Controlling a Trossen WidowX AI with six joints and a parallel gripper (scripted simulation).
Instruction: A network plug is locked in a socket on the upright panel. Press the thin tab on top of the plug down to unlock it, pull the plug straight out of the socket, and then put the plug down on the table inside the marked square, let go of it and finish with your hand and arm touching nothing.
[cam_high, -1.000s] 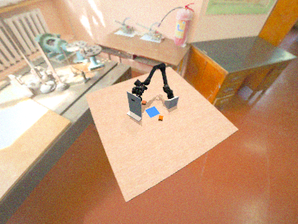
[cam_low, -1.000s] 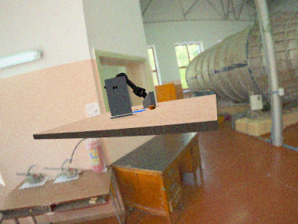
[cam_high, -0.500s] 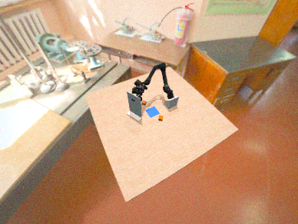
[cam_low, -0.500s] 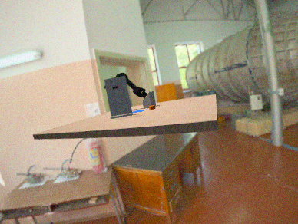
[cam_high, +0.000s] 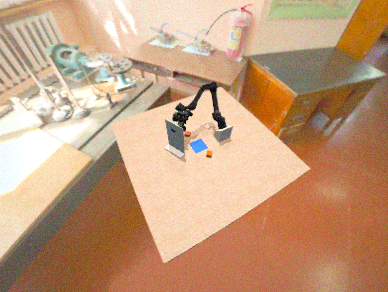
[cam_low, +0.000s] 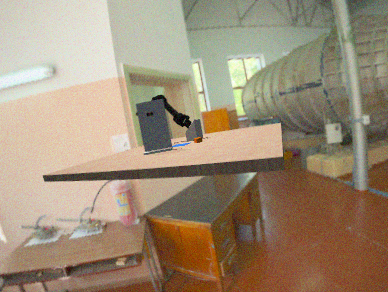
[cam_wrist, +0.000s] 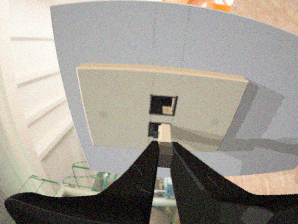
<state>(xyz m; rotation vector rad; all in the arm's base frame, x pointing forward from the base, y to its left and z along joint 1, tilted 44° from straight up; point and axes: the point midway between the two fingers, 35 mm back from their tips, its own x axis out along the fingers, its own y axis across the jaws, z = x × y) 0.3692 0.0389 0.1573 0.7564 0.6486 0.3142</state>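
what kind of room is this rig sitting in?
Probably a school or technical workshop-lab. Signs: a fire extinguisher on the wall, benches with machine parts and a radiator, and a large corrugated cylinder like a tank or duct. The table stands on a red floor.

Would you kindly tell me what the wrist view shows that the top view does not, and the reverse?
Only the wrist view shows the end effector shut on the plug just below the dark square socket in the panel's cream plate.

Only the top view shows the blue marked square, two small orange blocks, a second smaller panel and the whole table.

Both show the upright grey panel with the end effector against it.
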